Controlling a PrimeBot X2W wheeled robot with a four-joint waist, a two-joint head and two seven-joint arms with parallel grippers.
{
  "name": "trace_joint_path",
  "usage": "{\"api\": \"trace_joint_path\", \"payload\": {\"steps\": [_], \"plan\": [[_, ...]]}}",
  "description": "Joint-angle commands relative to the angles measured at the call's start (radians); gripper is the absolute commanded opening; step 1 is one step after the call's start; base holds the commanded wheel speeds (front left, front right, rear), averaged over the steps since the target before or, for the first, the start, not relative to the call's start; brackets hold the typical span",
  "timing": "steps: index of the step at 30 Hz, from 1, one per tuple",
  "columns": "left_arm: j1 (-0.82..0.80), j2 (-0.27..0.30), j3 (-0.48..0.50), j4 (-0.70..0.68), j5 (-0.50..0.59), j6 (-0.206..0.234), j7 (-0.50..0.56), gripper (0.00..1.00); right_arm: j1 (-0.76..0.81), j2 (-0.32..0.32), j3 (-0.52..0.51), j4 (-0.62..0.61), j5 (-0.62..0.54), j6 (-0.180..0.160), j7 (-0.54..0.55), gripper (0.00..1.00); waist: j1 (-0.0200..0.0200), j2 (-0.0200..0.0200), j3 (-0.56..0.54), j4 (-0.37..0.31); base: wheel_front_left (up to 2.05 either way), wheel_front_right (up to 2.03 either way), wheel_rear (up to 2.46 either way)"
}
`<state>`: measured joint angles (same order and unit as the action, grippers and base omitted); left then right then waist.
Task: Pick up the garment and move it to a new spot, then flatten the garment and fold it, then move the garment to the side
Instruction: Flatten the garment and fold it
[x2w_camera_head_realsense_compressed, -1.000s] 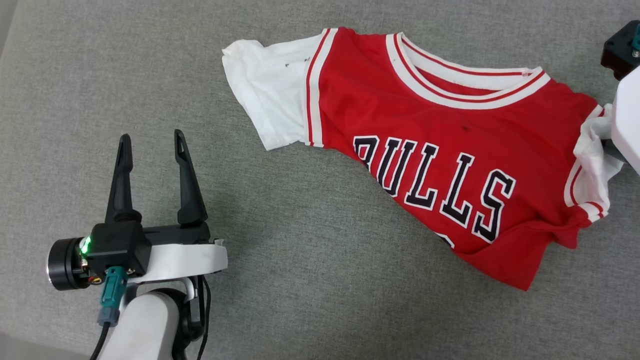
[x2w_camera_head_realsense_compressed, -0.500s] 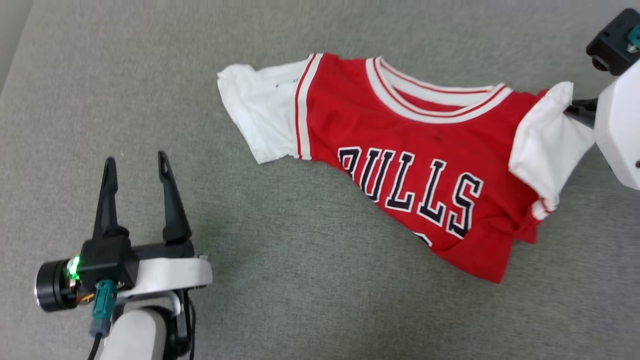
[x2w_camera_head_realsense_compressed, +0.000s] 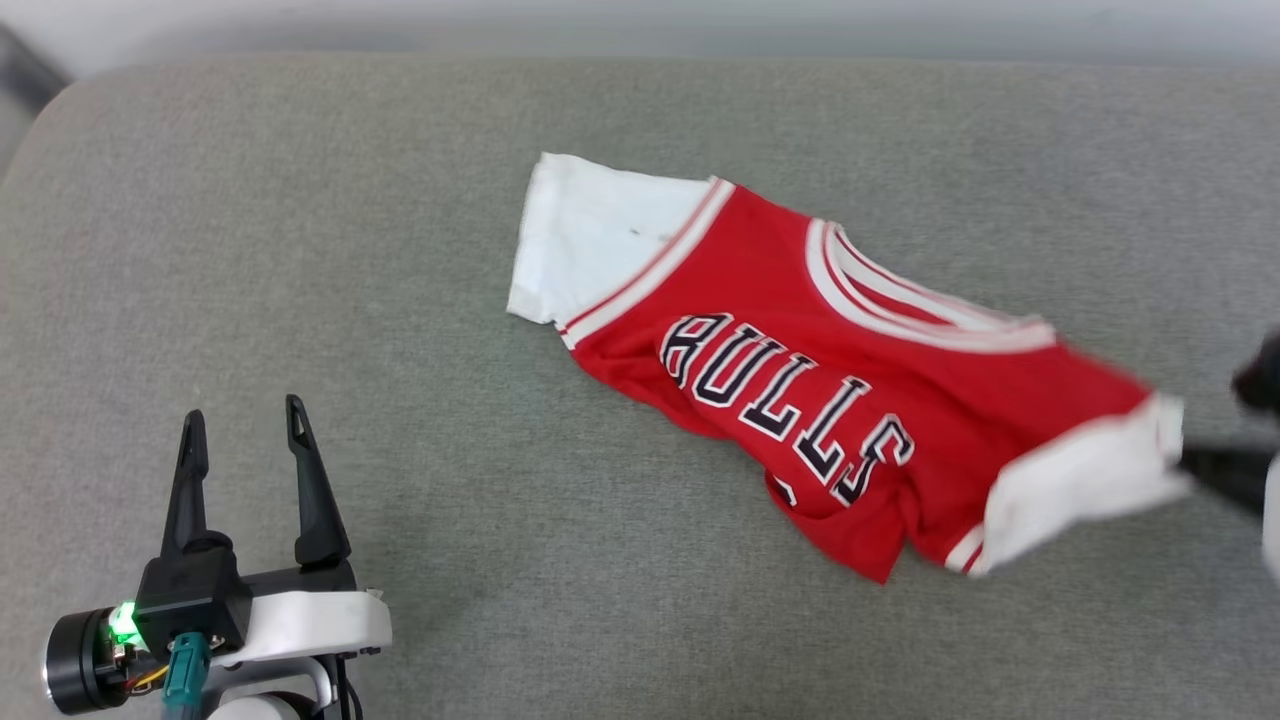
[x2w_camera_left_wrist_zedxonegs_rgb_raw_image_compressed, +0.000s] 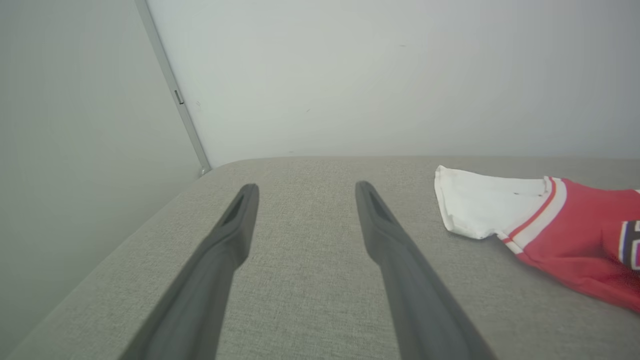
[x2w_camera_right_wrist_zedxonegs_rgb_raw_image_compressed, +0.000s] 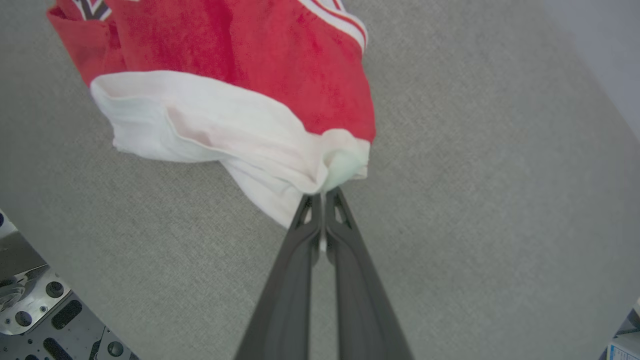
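The garment lies right of centre on the grey surface, well inside its far edge. The right gripper has its fingers pinched on the white sleeve. The left gripper hovers with its fingers wide over the bare near-left part of the surface.

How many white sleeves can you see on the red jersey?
2. One sleeve lies flat at the garment's left end; the other sleeve is pinched in the shut right gripper.
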<state>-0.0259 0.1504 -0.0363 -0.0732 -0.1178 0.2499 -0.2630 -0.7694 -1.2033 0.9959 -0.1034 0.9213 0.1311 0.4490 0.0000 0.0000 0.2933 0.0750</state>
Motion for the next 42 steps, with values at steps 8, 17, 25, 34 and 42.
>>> {"api": "trace_joint_path", "payload": {"steps": [8,17,25,34,42], "plan": [[0.026,-0.021,0.006,0.013,0.025,-0.028,-0.002,1.00,0.384,0.049,0.031,0.148,0.025,-0.001,-0.120,0.00,0.0000,0.0000,-0.033,-0.030,0.00,0.00,0.00],[0.046,-0.029,0.026,0.029,0.035,-0.041,-0.002,1.00,0.457,0.158,-0.059,0.270,-0.001,-0.001,-0.229,1.00,0.0000,0.0000,-0.066,-0.049,0.00,0.00,0.00],[0.079,-0.031,0.040,0.032,0.044,-0.048,-0.002,1.00,0.443,0.070,-0.284,0.145,-0.021,-0.001,-0.277,1.00,0.0000,0.0000,-0.109,-0.072,0.00,0.00,0.00],[0.070,-0.043,0.040,0.026,0.052,-0.056,-0.002,1.00,0.403,0.008,-0.493,-0.021,-0.055,-0.001,-0.086,1.00,0.0000,0.0000,-0.095,-0.066,0.00,0.00,0.00],[0.026,-0.052,0.025,0.020,0.071,-0.065,-0.002,1.00,0.267,0.052,-0.410,-0.079,-0.059,-0.001,0.288,1.00,0.0000,0.0000,-0.048,-0.032,0.00,0.00,0.00]]}}
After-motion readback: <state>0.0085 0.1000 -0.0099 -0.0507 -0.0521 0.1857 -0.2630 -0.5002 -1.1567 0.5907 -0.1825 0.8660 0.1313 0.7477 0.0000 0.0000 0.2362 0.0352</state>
